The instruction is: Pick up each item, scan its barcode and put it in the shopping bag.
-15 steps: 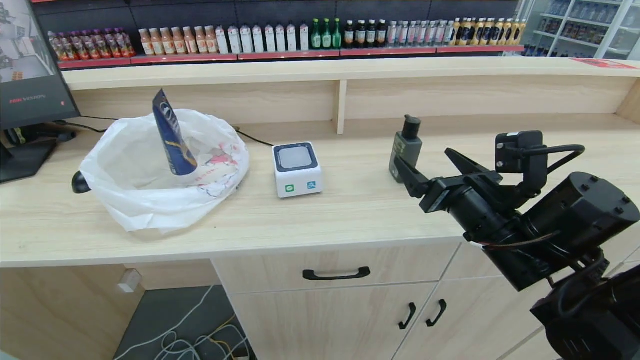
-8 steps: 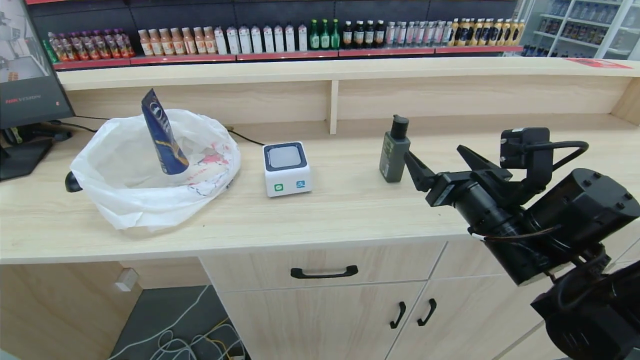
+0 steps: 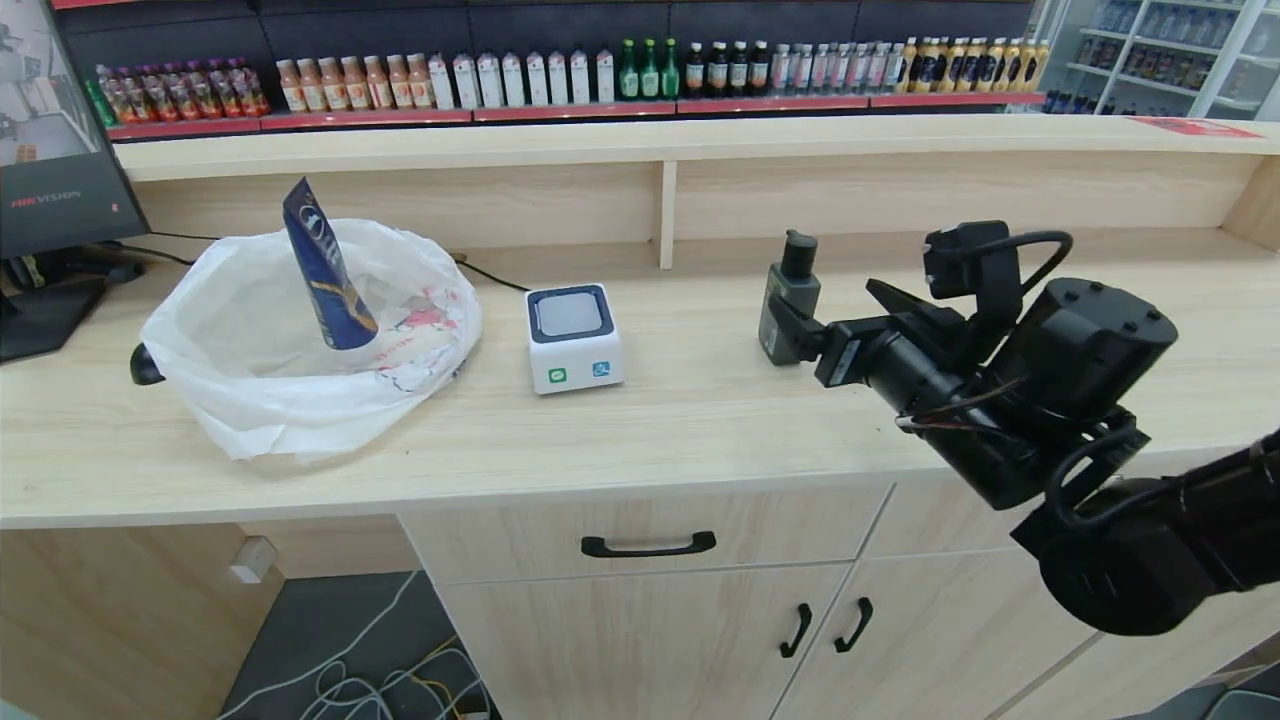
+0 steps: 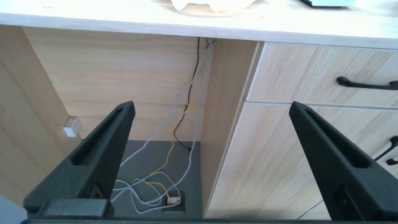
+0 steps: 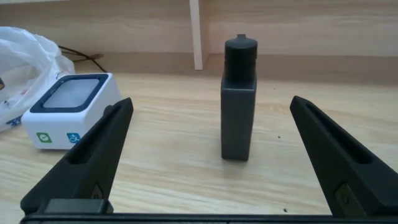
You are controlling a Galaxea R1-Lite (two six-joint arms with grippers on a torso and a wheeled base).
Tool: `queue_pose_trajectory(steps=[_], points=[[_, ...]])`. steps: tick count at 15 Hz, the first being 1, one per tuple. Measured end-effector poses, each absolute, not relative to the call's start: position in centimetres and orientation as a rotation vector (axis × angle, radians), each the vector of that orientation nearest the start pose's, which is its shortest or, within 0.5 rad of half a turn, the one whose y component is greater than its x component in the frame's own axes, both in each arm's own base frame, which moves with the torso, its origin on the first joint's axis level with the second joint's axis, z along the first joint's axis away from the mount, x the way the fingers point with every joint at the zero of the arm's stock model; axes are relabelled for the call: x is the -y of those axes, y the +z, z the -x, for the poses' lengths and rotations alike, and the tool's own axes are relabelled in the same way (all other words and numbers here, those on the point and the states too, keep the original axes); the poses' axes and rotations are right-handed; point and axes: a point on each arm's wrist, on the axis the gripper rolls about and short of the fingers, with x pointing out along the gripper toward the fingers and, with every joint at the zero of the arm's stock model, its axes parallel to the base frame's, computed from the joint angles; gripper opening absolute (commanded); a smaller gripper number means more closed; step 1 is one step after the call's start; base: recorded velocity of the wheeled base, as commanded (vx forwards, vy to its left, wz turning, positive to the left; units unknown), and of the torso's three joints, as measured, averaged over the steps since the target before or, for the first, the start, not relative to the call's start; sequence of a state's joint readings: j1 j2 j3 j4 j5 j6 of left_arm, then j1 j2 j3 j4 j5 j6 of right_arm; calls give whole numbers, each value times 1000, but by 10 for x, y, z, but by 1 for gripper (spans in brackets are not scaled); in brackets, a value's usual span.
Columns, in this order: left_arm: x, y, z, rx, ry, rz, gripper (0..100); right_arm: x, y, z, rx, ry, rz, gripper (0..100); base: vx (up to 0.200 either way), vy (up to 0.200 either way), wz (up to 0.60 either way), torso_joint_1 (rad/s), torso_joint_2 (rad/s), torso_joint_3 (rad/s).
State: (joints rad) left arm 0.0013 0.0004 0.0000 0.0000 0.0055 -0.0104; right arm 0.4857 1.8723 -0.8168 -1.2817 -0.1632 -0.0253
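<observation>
A dark grey bottle (image 3: 790,300) with a black cap stands upright on the wooden counter (image 3: 650,420); it also shows in the right wrist view (image 5: 239,118). My right gripper (image 3: 835,310) (image 5: 211,134) is open, level with the bottle and close in front of it, one finger to each side, not touching. The white barcode scanner (image 3: 573,338) (image 5: 69,109) sits mid-counter. At the left lies the white shopping bag (image 3: 310,340) with a dark blue tube (image 3: 325,268) leaning up out of it. My left gripper (image 4: 211,155) is open in front of the counter, facing the cabinet front.
A raised shelf ledge (image 3: 660,150) runs along the back of the counter with a vertical divider (image 3: 664,215). A monitor (image 3: 55,150) stands at the far left. Drawers with black handles (image 3: 648,546) sit below the counter; loose cables (image 4: 161,180) lie on the floor.
My right arm has moved forward toward the grey bottle, so its open fingers now flank it. Between the two earlier frames the head camera shifted; bag and scanner stayed put.
</observation>
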Motion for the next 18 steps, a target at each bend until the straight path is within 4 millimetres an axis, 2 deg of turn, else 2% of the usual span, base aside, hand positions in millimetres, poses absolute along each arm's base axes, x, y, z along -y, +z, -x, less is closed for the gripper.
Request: queue_pose_trajectory(steps=[4,7,18], points=[[0,75,23,0,7,10,100,-161,192,-326,186,307,-58,100,0,0,0,0,0,0],[0,75,23,0,7,10,100,-152,190,-343,157,265,-44,100,0,0,0,0,0,0],[0,75,23,0,7,10,100,-163,187,-384,142,251,-38,100,0,0,0,0,0,0]])
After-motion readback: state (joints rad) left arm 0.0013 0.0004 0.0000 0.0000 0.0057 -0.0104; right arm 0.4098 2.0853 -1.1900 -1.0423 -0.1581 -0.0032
